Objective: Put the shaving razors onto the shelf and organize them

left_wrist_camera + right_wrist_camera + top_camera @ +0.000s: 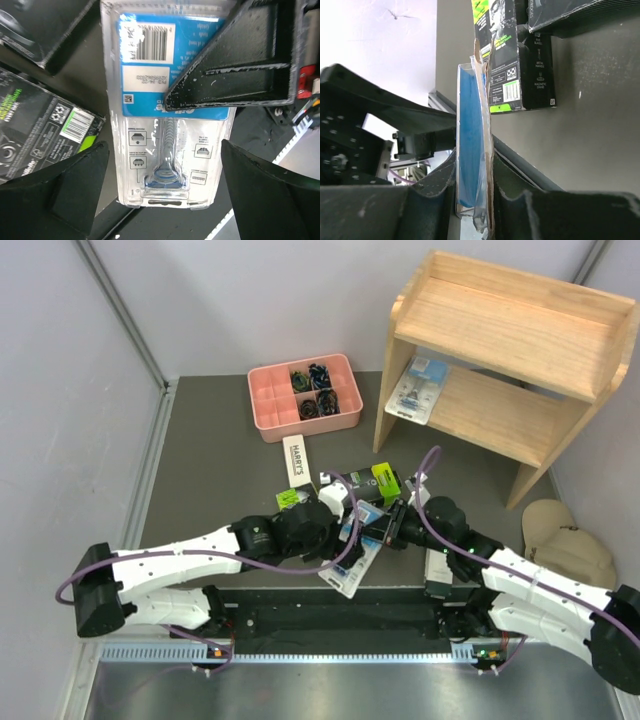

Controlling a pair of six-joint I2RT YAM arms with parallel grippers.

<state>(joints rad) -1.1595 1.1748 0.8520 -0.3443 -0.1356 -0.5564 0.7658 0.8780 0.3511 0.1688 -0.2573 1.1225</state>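
Right gripper (472, 182) clamped on the edge of a blue blister pack (470, 130) — well short of the shelf (510, 320) | left gripper (164, 150) spread wide over the same pack; holding nothing | risk: thin edge grip — pack may twist free before the shelf

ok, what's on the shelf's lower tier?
One clear blister pack with a blue card, lying at the left end of the shelf's lower tier. The tier's back strip is hidden under the top board.
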